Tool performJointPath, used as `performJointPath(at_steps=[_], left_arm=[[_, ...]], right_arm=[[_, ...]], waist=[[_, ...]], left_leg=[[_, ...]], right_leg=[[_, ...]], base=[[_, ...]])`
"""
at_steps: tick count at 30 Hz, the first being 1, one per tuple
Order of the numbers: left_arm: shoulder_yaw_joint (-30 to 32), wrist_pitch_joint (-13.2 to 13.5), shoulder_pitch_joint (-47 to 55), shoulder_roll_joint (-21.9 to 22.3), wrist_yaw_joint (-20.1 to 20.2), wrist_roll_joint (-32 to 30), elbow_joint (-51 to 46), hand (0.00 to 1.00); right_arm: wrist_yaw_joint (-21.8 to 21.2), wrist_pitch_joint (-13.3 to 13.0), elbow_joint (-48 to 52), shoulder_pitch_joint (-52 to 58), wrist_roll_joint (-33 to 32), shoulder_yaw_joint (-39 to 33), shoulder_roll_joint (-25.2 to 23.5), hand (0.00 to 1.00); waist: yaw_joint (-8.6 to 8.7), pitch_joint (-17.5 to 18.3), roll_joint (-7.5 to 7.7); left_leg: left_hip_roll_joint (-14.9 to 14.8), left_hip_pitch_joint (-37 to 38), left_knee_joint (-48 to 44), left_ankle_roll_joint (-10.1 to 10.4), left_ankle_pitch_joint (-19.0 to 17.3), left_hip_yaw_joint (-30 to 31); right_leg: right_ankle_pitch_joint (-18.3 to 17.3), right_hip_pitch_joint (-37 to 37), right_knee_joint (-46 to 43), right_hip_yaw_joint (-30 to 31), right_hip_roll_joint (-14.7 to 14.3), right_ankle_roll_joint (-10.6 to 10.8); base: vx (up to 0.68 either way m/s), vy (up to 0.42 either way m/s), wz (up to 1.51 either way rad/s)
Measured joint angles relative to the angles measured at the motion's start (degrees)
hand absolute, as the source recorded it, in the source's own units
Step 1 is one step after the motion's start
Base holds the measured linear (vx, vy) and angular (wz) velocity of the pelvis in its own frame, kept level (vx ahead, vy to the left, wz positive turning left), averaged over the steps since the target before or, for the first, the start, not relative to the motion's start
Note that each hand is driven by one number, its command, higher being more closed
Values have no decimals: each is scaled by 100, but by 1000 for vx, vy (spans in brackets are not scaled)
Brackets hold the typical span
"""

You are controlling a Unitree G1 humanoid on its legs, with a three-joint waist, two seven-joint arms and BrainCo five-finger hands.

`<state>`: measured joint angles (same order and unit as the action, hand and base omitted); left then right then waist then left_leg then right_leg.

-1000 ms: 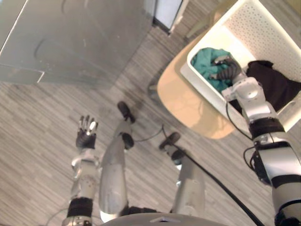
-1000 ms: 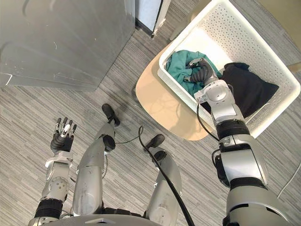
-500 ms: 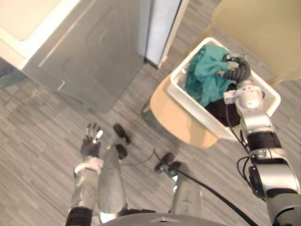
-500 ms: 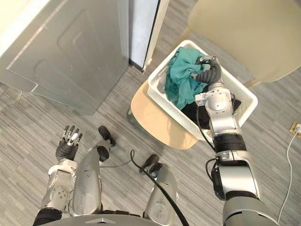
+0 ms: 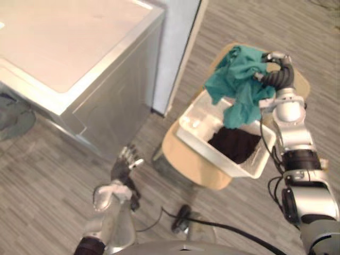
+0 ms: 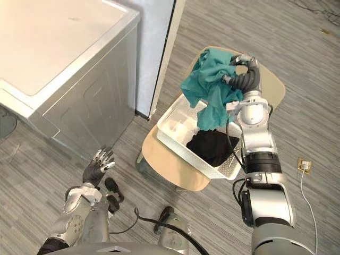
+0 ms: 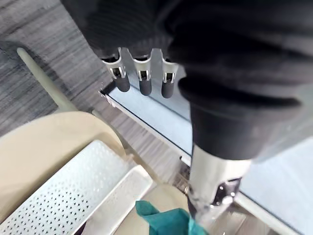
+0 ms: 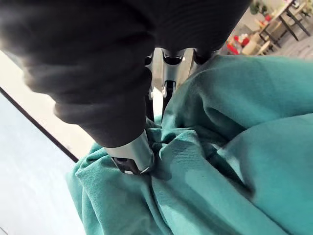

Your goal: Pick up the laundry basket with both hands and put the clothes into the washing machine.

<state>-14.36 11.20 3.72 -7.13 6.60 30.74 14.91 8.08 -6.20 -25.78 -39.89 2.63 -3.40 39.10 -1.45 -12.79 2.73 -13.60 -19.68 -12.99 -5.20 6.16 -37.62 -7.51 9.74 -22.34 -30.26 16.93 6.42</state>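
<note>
Laundry basket: white perforated plastic, on round tan stool, black garment inside. Right robot hand grasps crumpled teal garment above basket; wrist view shows thumb pinching folds. Left robot hand released, fingers straight, beside grey washing machine.

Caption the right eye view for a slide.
Right hand holds a teal garment above the laundry basket beside the washing machine; left hand open.

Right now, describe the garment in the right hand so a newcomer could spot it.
Right of the silver-grey machine, a white basket sits on a round tan seat. Above it hangs the teal garment, bunched in the right hand. It is the only teal cloth; the black garment lies in the basket.
</note>
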Motion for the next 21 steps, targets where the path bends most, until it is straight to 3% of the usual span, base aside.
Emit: performJointPath(at_steps=[8,13,18,21], left_arm=[[-1050,-1,-1103,35,-276,-1326,-519,0],[-1773,-7,-2147,41,-258,-1920,-496,0],[-2237,-22,-3260,202,-268,-2457,317,0],[-2238,-107,-3623,337,-339,-2486,767,0]], right_arm=[[-185,-202,25,-198,-123,19,371,100],[-429,-206,139,-291,-350,133,422,100],[-675,-250,963,-325,-599,568,428,100],[-786,-263,1156,-325,-920,692,427,100]], waist=[[218,556,55],[393,595,61],[617,704,45],[668,751,38]], left_leg=[[365,834,796,158,267,-9],[574,1294,1490,298,528,-63],[620,1482,1745,388,615,-146],[609,1480,1758,398,608,-184]], right_leg=[[217,-475,633,503,-136,47],[359,-600,857,728,-204,81],[424,-633,946,854,-252,102],[446,-592,956,915,-290,77]], base=[[-13,41,-18],[-47,49,-24],[-40,54,-15],[-17,35,-9]])
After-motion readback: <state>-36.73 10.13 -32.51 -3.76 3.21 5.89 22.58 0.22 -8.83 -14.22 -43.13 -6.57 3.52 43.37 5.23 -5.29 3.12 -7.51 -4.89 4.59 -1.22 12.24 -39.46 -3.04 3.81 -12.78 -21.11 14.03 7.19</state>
